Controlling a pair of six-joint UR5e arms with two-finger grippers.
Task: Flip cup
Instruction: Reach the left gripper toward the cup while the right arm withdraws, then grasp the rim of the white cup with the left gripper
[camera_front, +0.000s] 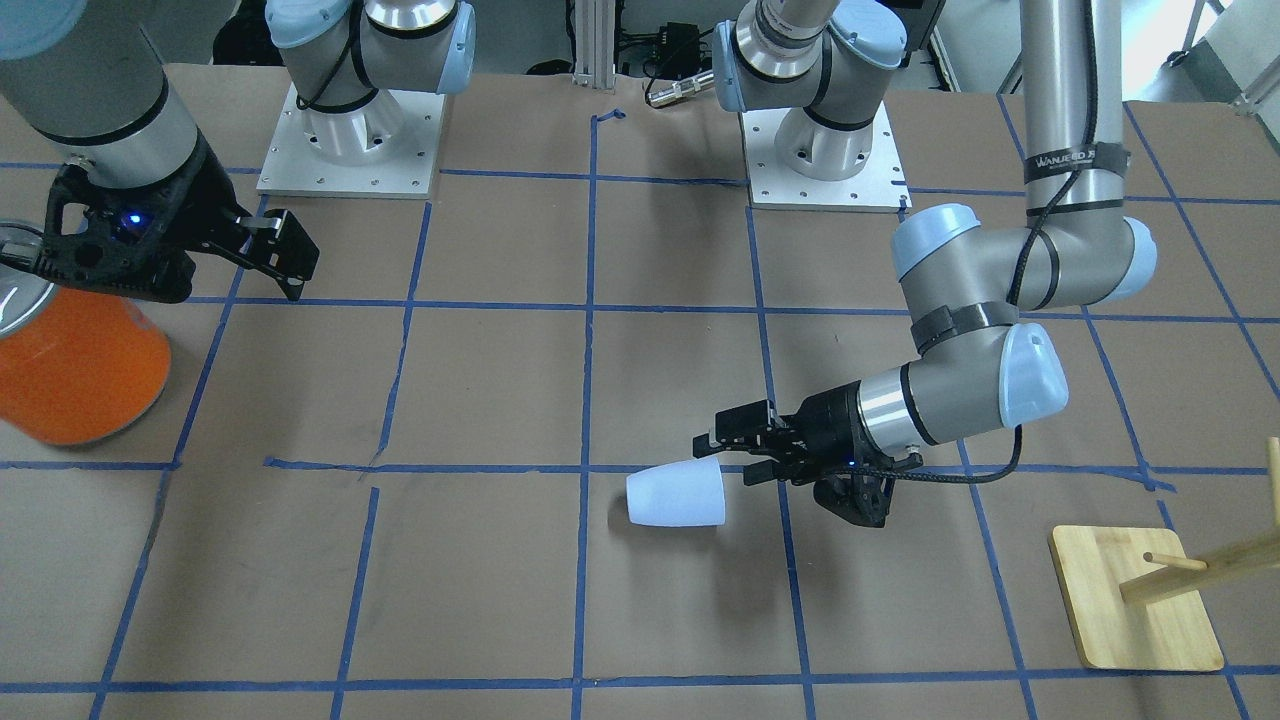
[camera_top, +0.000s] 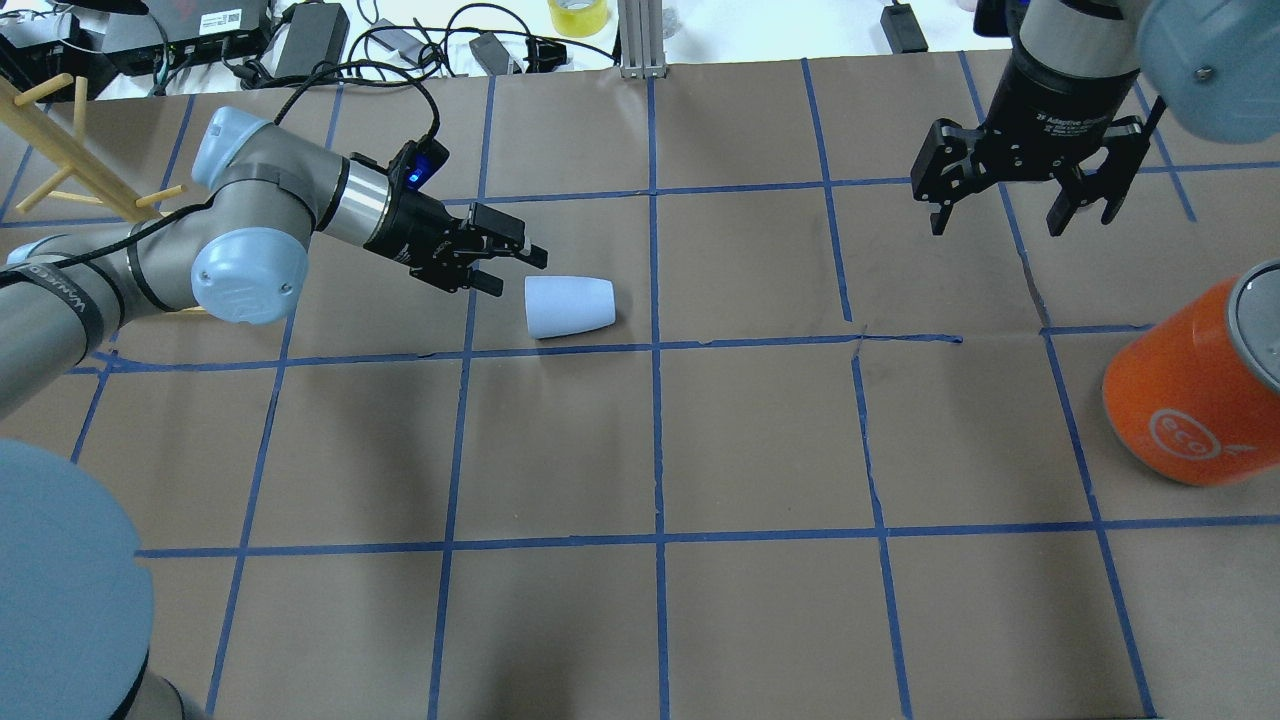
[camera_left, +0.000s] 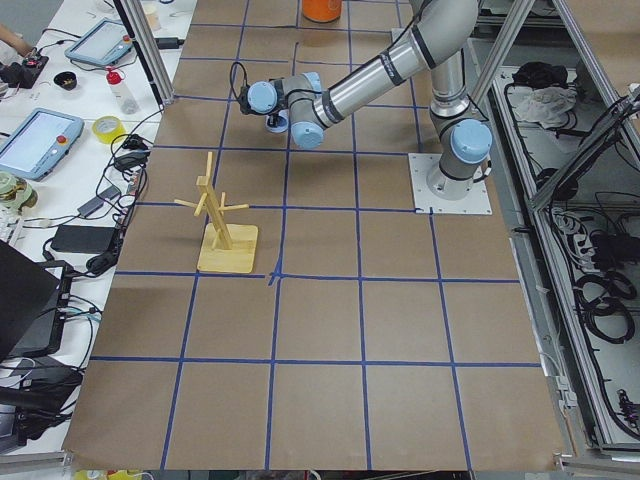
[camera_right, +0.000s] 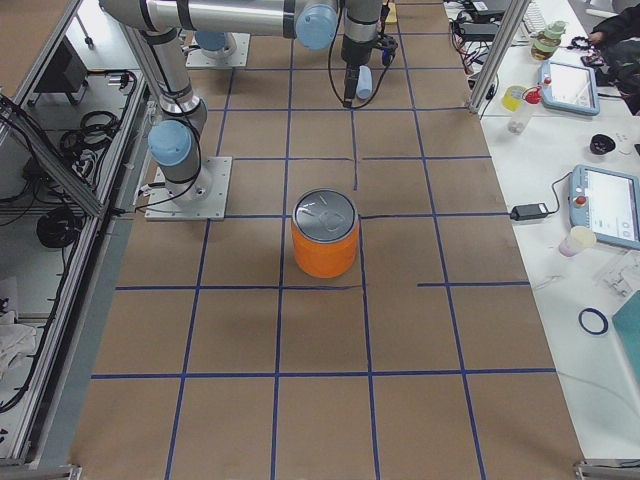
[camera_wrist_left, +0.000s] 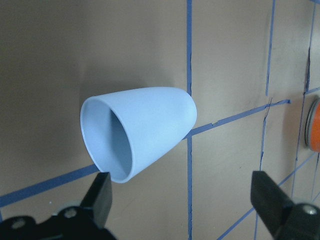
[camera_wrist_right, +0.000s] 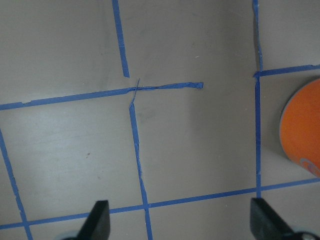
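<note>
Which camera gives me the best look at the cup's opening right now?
Left wrist-mounted: the cup is close and large, lying on its side, its open rim facing the open left gripper. Overhead and front-facing show it whole but small, side-on, mouth unseen. Exterior right shows a tiny pale shape; exterior left and right wrist show nothing clear.

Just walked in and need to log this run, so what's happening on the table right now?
The left gripper is at the pale blue cup, which lies on its side on the table with its open rim facing that gripper. Its fingers are open and not gripping the cup. The right gripper hangs open above the table near the orange can, holding nothing.
</note>
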